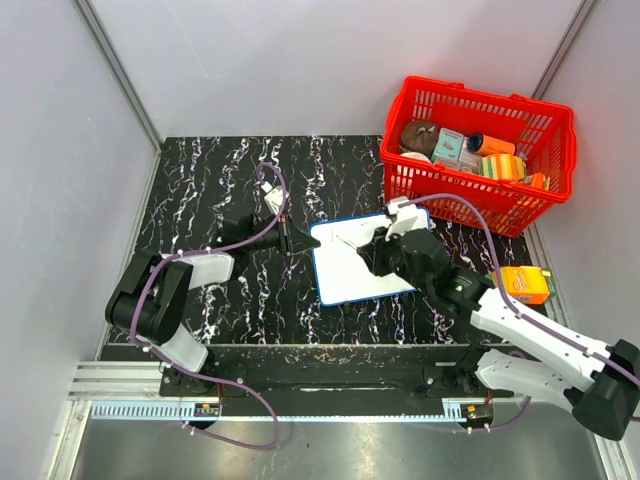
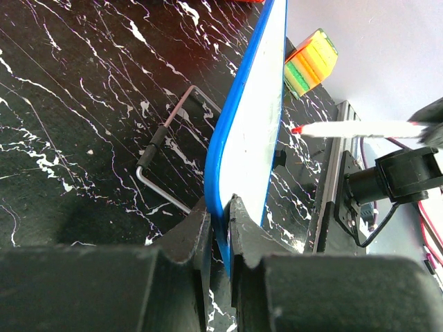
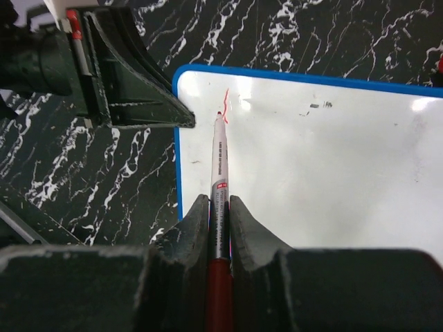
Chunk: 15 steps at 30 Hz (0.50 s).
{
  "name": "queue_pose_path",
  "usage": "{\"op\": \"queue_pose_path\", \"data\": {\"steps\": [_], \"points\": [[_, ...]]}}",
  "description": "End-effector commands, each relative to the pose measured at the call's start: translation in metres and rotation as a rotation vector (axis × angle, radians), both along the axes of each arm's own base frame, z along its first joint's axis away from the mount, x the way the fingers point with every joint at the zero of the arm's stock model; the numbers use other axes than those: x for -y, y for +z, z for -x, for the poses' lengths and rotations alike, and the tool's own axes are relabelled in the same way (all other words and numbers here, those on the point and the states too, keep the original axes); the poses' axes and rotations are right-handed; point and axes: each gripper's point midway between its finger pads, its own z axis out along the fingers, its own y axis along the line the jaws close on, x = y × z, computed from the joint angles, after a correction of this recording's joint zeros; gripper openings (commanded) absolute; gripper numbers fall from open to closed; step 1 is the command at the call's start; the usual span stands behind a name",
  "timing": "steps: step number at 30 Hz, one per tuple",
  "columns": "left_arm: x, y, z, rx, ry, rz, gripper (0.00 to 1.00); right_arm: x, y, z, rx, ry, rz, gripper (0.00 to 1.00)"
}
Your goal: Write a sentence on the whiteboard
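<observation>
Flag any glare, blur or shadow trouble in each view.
Top external: even light, sharp, board washed white. Left wrist: left claw dark and blurred. Right wrist: glare patch at the board's upper right, right claw soft, pen sharp.

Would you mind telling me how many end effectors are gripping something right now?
2. The left end effector clamps the whiteboard at its edge; the right end effector holds a red marker over it.
</observation>
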Motion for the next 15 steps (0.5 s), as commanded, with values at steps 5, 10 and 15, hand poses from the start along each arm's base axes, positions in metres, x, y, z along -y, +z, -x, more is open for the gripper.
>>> {"op": "queue_pose_path", "data": {"steps": [5, 10, 15], "points": [[-0.007, 0.005, -0.019, 0.133, 0.082, -0.074, 0.0, 0.009, 0.048, -0.01, 0.098, -0.071, -0.042, 0.0], [-0.018, 0.001, -0.024, 0.137, 0.159, -0.132, 0.0, 0.016, 0.054, -0.013, 0.115, -0.095, 0.001, 0.0], [-0.026, 0.001, -0.025, 0.154, 0.207, -0.16, 0.0, 0.013, 0.059, -0.014, 0.131, -0.077, 0.015, 0.0]]}}
